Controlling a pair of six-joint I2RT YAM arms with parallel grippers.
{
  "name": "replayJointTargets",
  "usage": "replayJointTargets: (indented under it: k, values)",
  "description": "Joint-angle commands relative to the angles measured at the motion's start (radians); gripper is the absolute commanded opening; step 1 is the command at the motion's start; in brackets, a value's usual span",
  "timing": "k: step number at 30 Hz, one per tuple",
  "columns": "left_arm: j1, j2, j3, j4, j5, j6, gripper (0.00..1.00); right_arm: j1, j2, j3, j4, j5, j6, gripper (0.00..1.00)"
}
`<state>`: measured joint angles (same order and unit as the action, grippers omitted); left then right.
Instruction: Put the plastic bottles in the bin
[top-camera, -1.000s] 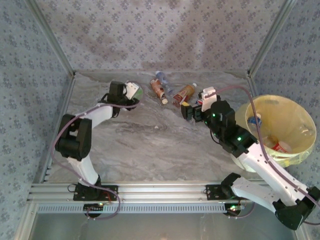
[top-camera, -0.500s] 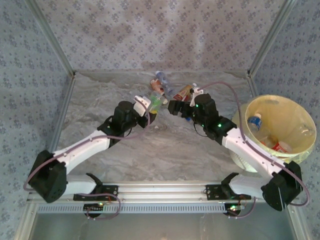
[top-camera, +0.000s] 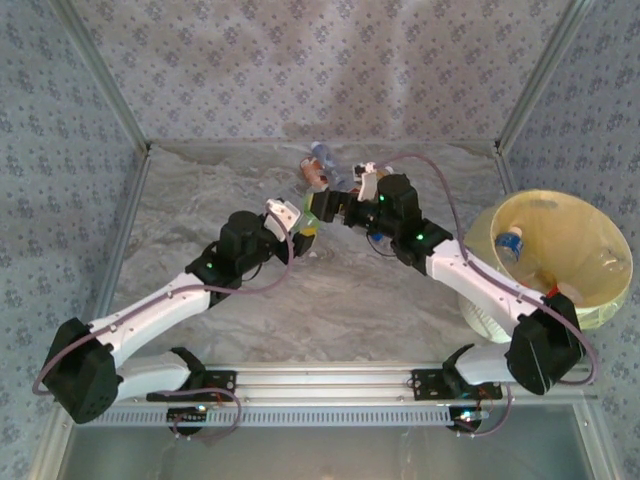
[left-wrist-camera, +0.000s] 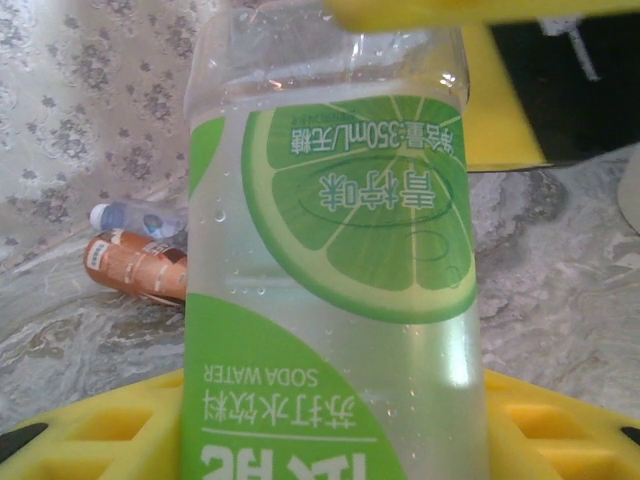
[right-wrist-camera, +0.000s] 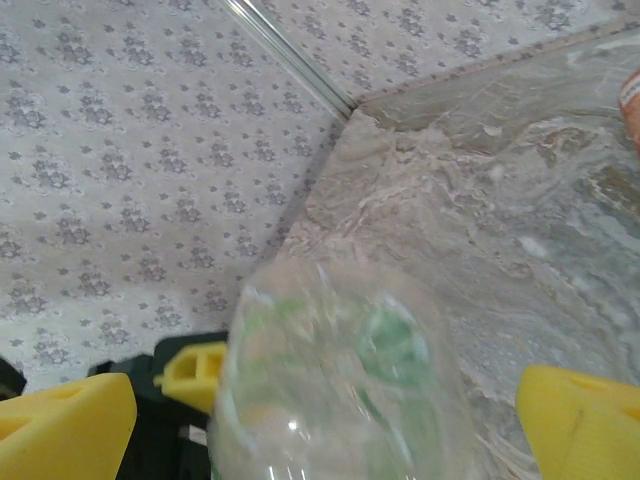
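My left gripper (top-camera: 300, 218) is shut on a clear bottle with a green lime label (top-camera: 312, 210), held above the middle of the table. In the left wrist view this bottle (left-wrist-camera: 330, 260) sits between my yellow fingers (left-wrist-camera: 560, 420). My right gripper (top-camera: 336, 205) faces it, open, and the bottle's base (right-wrist-camera: 340, 390) lies between its spread yellow fingers (right-wrist-camera: 60, 430) without touching them. The pale-yellow bin (top-camera: 545, 197) stands at the right with bottles inside, one blue-labelled (top-camera: 508, 243). An orange-labelled bottle (top-camera: 316, 176) and a blue-capped one (top-camera: 325, 155) lie behind the grippers.
The orange bottle (left-wrist-camera: 135, 265) and the clear blue-capped bottle (left-wrist-camera: 130, 217) lie near the back wall. Patterned walls and metal frame posts (top-camera: 100, 80) close in the marble table (top-camera: 330, 300) on three sides. The right arm's cable (top-camera: 440, 190) arcs above the table.
The left arm swung from the back left to the centre with the green-labelled bottle. The right arm moved left from beside the bin to meet it, its open fingers now around the bottle's base.
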<state>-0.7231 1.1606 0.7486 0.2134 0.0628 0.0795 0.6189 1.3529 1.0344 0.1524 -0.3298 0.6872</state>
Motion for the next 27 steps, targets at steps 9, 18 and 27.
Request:
replayJointTargets:
  k: [9,18,27]
  values:
    - [-0.02,0.002,0.049,0.052,0.028,-0.003,0.37,0.01,0.055,0.047,-0.016,-0.007,0.059,0.79]
    - [-0.021,0.028,0.084,0.012,-0.005,-0.017,0.69,-0.004,0.011,0.041,-0.021,0.011,0.044,0.55]
    - [-0.019,0.009,0.088,0.011,-0.006,-0.015,0.98,-0.064,-0.108,0.025,-0.107,0.092,-0.024,0.51]
